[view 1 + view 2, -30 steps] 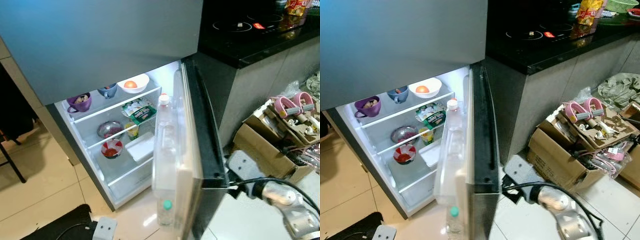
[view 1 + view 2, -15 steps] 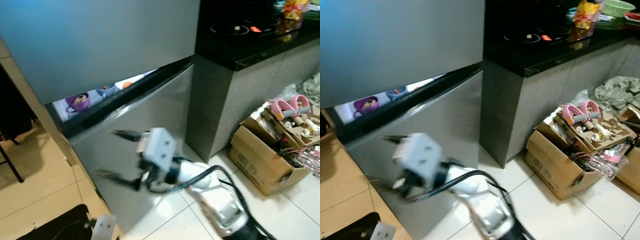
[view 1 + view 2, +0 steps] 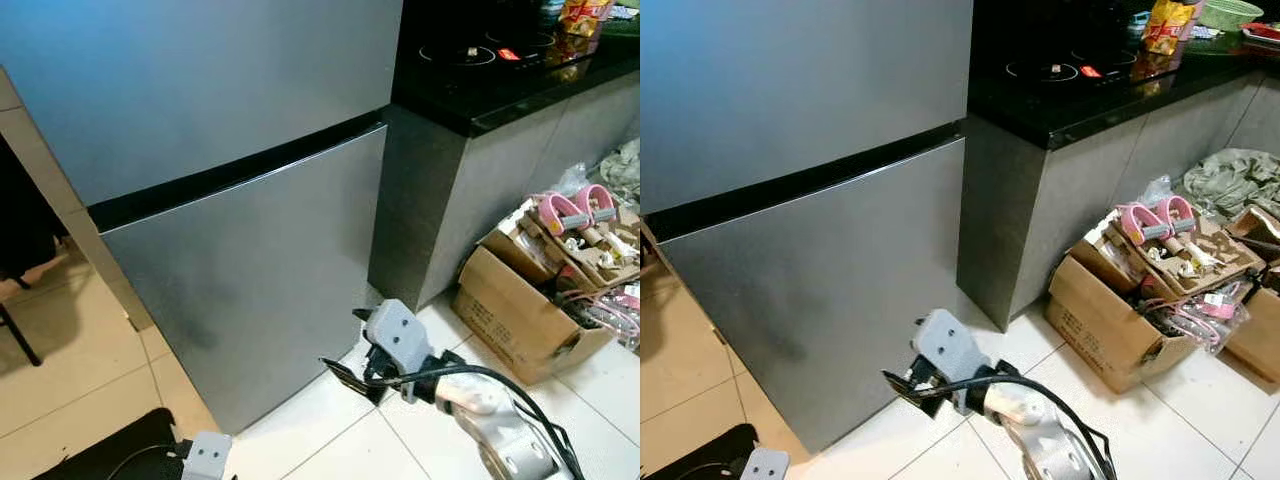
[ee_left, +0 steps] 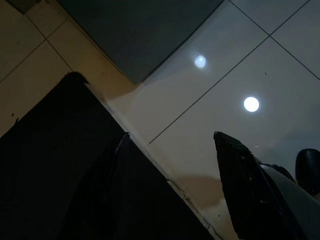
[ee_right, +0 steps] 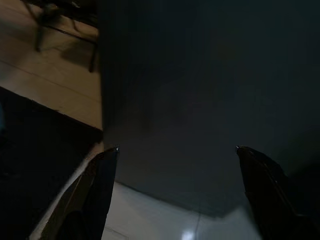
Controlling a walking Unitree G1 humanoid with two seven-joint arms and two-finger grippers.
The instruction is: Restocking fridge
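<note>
My right arm (image 3: 500,425): silver metal tube, black cable looped over it, grey box-shaped wrist housing (image 3: 398,336). My right gripper (image 3: 345,350): two long black fingers. Left wrist housing (image 3: 205,456): grey, two screws.

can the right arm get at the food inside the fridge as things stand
Probably not. The lower fridge door is shut flush, so nothing inside is reachable. The right gripper hangs open just off the door's bottom corner, holding nothing; it would have to open the door first.

Right arm reaching low, left arm hanging idle.
The right gripper (image 3: 345,355) is holding its two black fingers (image 5: 97,192) spread wide, nothing lying between them. The left gripper (image 4: 170,185) is pointing downward, its fingers (image 4: 240,185) likewise spread and gripping nothing.
</note>
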